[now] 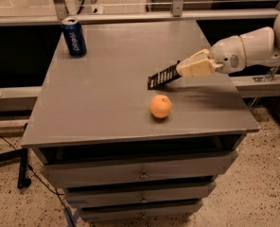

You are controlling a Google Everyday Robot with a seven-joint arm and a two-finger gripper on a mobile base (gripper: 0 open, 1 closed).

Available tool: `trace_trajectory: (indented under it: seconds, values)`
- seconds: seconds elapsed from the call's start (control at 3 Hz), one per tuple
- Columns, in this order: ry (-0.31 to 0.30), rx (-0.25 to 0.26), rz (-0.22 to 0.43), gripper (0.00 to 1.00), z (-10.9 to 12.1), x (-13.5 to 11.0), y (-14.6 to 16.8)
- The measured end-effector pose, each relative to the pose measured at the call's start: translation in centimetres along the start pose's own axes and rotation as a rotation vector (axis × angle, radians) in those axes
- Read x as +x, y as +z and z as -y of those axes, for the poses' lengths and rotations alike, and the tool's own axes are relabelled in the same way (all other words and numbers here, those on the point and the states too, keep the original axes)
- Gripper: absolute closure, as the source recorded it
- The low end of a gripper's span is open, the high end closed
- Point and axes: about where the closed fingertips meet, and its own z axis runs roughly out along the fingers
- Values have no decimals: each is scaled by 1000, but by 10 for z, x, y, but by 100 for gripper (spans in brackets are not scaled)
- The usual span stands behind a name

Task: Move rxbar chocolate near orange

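The rxbar chocolate (162, 76) is a thin black wrapper with white lettering, held by one end and tilted, its free end pointing down-left just above the tabletop. My gripper (183, 70) is shut on its right end, reaching in from the right on a white arm. The orange (160, 106) sits on the grey table a short way below the bar's lower end, apart from it.
A blue soda can (74, 37) stands upright at the table's back left corner. The grey table (97, 98) has drawers beneath its front edge. A metal rail and glass panel run behind the table.
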Motion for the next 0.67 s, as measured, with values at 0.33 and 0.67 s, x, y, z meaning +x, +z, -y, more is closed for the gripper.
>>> trace_trajectory:
  seconds: [0.33, 0.67]
  values:
    - [13, -35, -42, 100, -15, 10, -8]
    - [19, -51, -77, 100, -21, 18, -18]
